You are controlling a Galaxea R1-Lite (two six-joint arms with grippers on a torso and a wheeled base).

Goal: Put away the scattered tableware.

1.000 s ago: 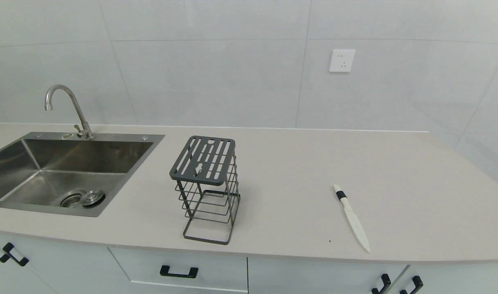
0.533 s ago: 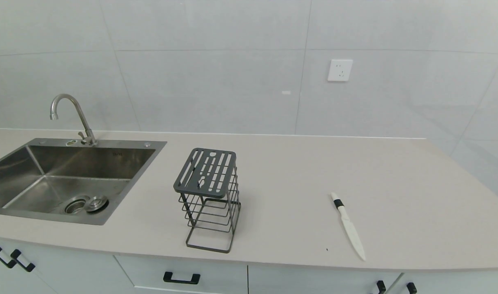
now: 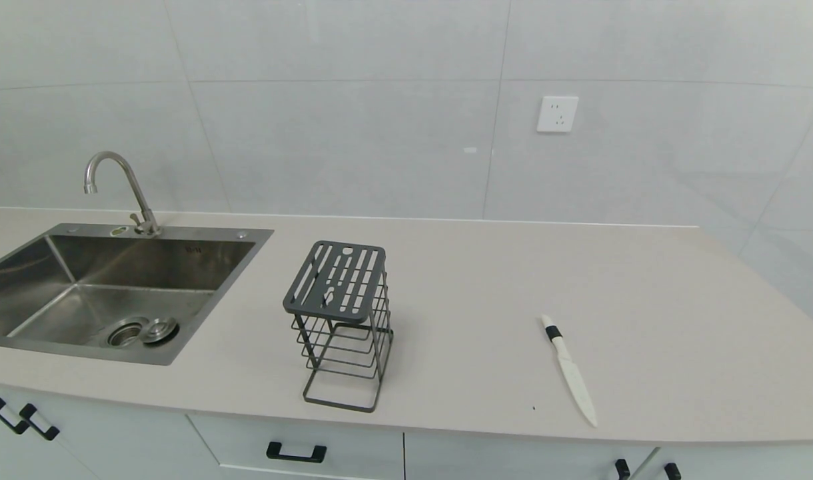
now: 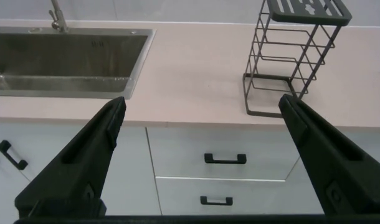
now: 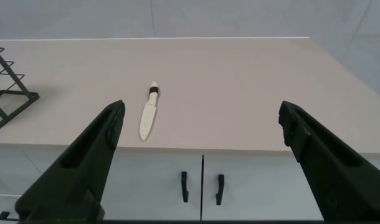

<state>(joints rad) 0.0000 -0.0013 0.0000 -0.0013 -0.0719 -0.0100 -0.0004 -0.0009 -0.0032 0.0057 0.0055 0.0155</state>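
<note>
A slim white knife with a black band round its handle (image 3: 569,370) is lying flat on the pale beige stone countertop (image 3: 486,267), on the robot's right side and close to the front edge. Its handle end is pointing toward the tiled wall and its tip toward the front edge, angling slightly rightward. In the right wrist view the same knife (image 5: 149,112) is resting apart from everything else.

A dark grey wire rack with a slotted flat top (image 3: 336,320) is standing upright near the middle of the countertop – well apart from the knife, to its left. The rack's slots are holding nothing. Left of the rack, a stainless steel sink (image 3: 80,345) is sitting sunk into the counter, with a curved metal tap (image 3: 116,190) rising at its back rim. A white wall socket (image 3: 557,114) is sitting on the grey tiles above the knife's side.

The left gripper (image 4: 202,102) is hanging in front of the white cabinet drawers (image 4: 224,158), below the counter's edge, with its black fingers (image 4: 84,162) spreading wide and gripping nothing. The right gripper (image 5: 202,107) is likewise hanging low before the cabinet doors (image 5: 202,186) – its fingers (image 5: 84,162) are gaping wide too, with the knife lying beyond them on the counter.
</note>
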